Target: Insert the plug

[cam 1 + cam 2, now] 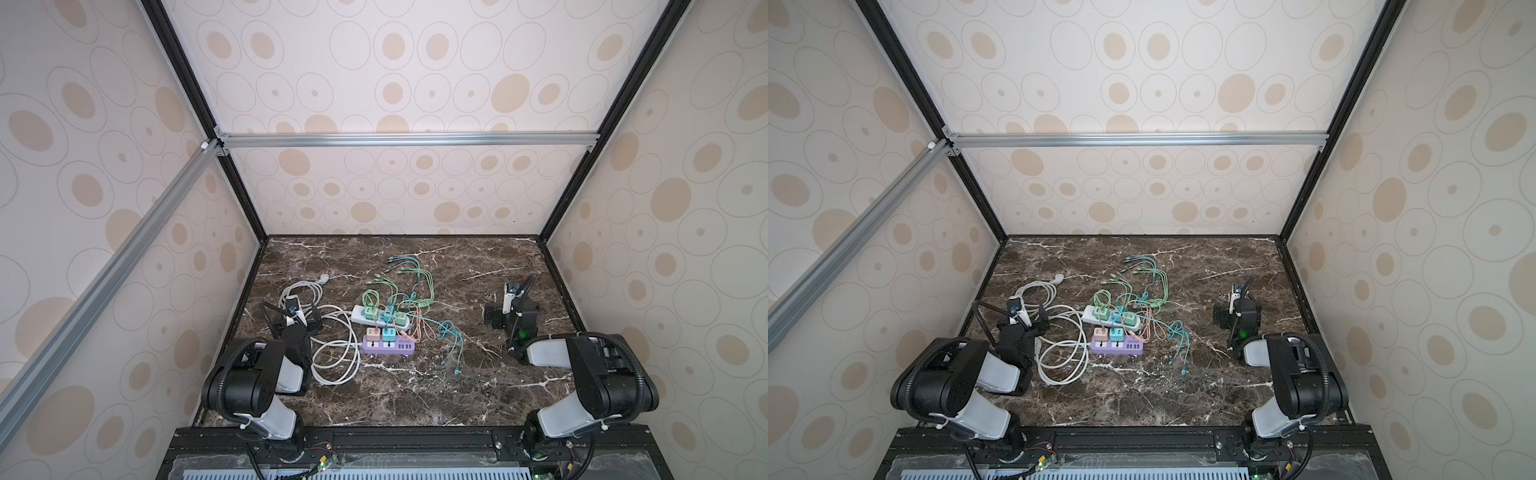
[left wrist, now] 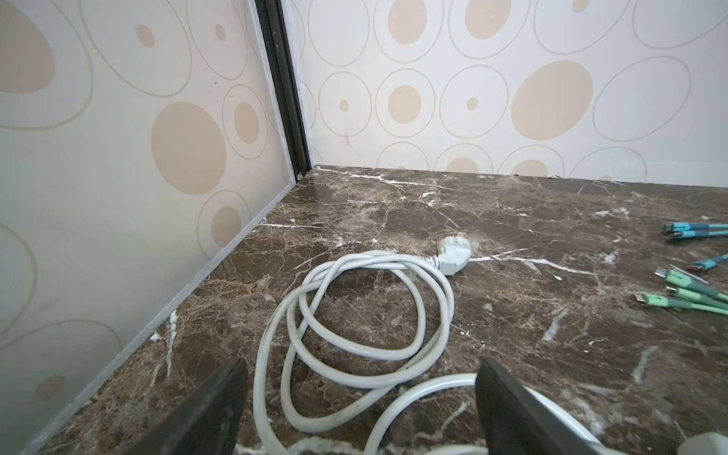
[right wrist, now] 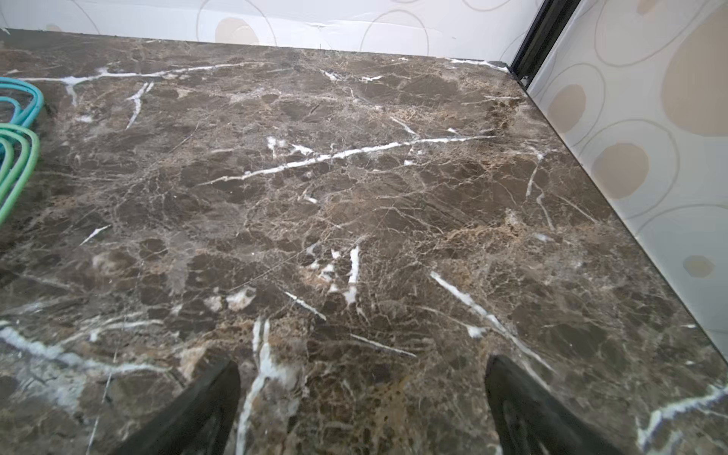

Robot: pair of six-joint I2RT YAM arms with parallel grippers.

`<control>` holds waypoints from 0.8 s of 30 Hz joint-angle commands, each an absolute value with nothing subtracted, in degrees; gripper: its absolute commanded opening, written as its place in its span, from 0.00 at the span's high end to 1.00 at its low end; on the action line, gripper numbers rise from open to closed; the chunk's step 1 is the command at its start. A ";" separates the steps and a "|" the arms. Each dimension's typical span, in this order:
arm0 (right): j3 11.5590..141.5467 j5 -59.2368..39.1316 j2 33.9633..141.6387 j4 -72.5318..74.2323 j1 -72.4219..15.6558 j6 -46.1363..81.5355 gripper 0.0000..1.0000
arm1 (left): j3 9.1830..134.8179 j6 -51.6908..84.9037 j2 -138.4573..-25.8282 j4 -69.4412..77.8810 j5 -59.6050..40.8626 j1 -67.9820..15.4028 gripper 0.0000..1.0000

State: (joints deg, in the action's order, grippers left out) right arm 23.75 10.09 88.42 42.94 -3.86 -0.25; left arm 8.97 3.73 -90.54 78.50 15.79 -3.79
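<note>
White plug (image 2: 454,255) lies loose, back-left of the white power strip (image 1: 357,314); I see left gripper (image 2: 361,362) and right gripper (image 3: 363,361) jaws spread, pinching nothing.

Front and right of the desk (image 1: 478,395) lie open. White cord (image 2: 386,262) loops crowd the left side, directly ahead of the wide-open left hand (image 2: 360,370). Power strips (image 1: 374,351) and coloured cables (image 1: 415,282) obstruct the centre. The spread right hand (image 3: 362,366) faces bare desk.
</note>
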 commanded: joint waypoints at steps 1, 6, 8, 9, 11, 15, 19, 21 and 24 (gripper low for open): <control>24.08 9.31 88.44 46.17 -3.51 0.11 0.00 | 12.44 2.83 -90.23 77.97 15.12 -3.12 0.03; 24.30 9.23 88.38 45.60 -3.43 0.15 0.00 | 12.17 2.78 -90.51 79.01 14.86 -2.90 0.01; 24.32 9.23 88.43 45.85 -3.40 0.22 0.00 | 11.96 2.51 -90.76 79.95 15.09 -2.91 0.01; 24.29 9.23 88.45 45.69 -3.39 0.22 0.00 | 12.00 2.65 -90.50 79.45 15.03 -2.92 0.01; 24.26 9.23 88.35 45.70 -3.42 0.20 0.00 | 11.91 2.54 -90.62 79.98 15.11 -2.92 0.01; 24.25 9.21 88.37 45.72 -3.37 0.18 0.00 | 11.87 2.55 -90.44 79.59 15.03 -2.97 0.01; 24.24 9.23 88.26 45.76 -3.42 0.18 0.00 | 11.84 2.50 -90.48 79.80 15.03 -2.91 0.01; 24.13 9.23 88.24 45.74 -3.40 0.11 0.00 | 11.91 2.54 -90.53 79.80 15.03 -2.96 0.01; 24.16 9.18 88.21 45.70 -3.43 0.07 0.00 | 11.87 2.50 -90.53 79.72 15.06 -2.92 0.01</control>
State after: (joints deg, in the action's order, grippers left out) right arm 23.79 9.19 88.40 44.21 -3.73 -0.23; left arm 11.29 3.57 -90.54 78.17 15.29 -3.31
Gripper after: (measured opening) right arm 0.997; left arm 0.991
